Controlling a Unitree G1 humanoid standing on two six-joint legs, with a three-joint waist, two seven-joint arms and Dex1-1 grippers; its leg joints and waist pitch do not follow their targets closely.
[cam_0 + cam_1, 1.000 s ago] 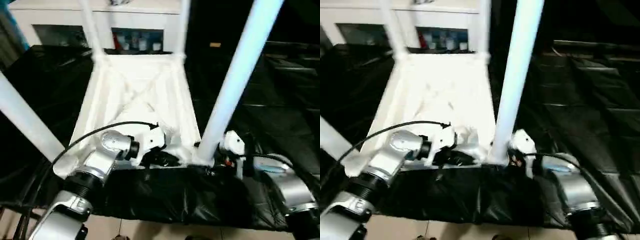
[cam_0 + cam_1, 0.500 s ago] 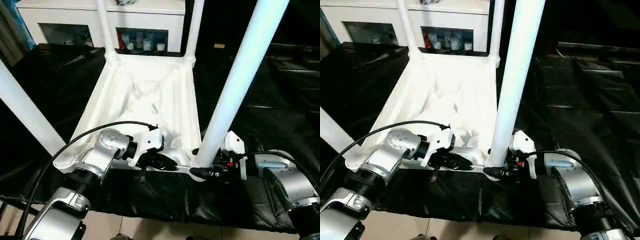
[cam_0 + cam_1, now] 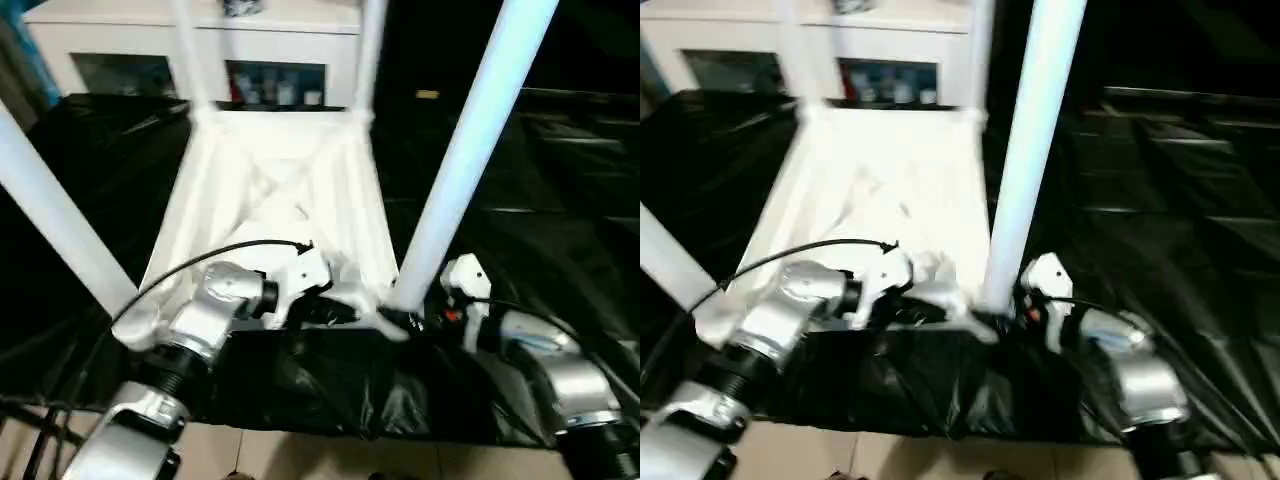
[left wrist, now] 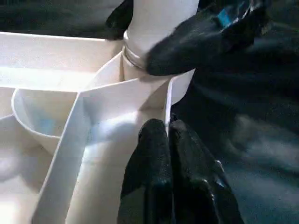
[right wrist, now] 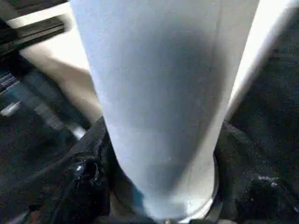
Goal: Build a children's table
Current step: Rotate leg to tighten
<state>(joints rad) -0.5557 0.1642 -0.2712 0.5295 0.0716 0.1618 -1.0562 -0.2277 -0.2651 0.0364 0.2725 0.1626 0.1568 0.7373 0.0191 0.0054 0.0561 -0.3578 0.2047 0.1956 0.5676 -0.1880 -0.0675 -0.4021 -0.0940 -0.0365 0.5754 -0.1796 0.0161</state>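
- Basically L side first: left gripper (image 4: pixel 166 128) fingers together, pinched on thin rim wall of the tabletop (image 3: pixel 280 190), just beside the near-right corner socket.
- Prob there to pin the top down so it can't slide or tip while the leg gets worked.
- Right gripper (image 3: pixel 400 322) at the very base of the near-right leg (image 3: pixel 460 170), one black finger on each side of the tube and closed on it as far as visible; one finger (image 4: pixel 205 37) laid against the socket collar.
- Low grip, judged: better push/twist into the socket, less wobble than holding higher up.
- Children's table lying upside down, ribbed underside up, on the black cover (image 3: pixel 560 200), near edge close to the robot.
- All 4 legs standing up from the corners: near-left leg (image 3: pixel 55 225), two far legs (image 3: pixel 185 50) (image 3: pixel 370 50), plus the held one.
- Near-right leg leaning slightly, maybe not fully seated; can't tell for sure.
- White cabinet (image 3: pixel 150 40) behind the far end, well apart, not involved.
- Stage guess: last leg being seated, near done.
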